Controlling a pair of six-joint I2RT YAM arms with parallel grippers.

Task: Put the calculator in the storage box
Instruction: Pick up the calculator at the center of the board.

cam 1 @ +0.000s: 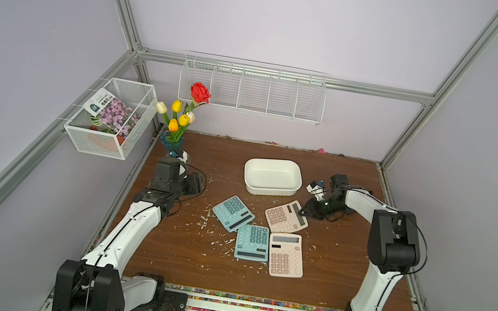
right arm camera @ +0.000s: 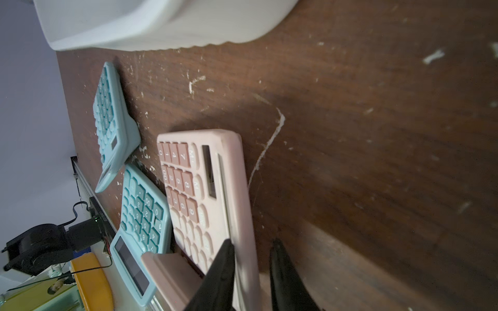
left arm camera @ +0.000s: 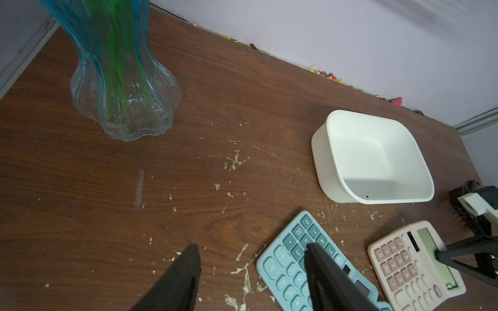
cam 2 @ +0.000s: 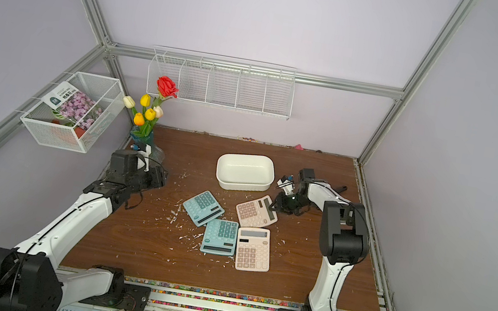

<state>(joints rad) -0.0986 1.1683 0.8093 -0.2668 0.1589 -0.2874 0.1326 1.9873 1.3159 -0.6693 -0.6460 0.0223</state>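
- The right gripper point(right arm camera: 252, 242) has its jaws narrow, pinching the display-end edge of the pink calculator point(cam 1: 286, 216), which lies flat just beside the storage box point(cam 1: 270, 190), outside it.
- The left gripper point(left arm camera: 252, 246) has its jaws wide and empty, well apart from the storage box.
- Hazard: with an edge-only grip, the pink calculator may pivot, slip, or strike the storage box rim on lift.
- Legible: key numerals and "00"; no brand readable.

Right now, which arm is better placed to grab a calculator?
Right. Its fingers sit around the edge of the pink calculator nearest the box. The left fingers hang open by the vase, holding nothing.
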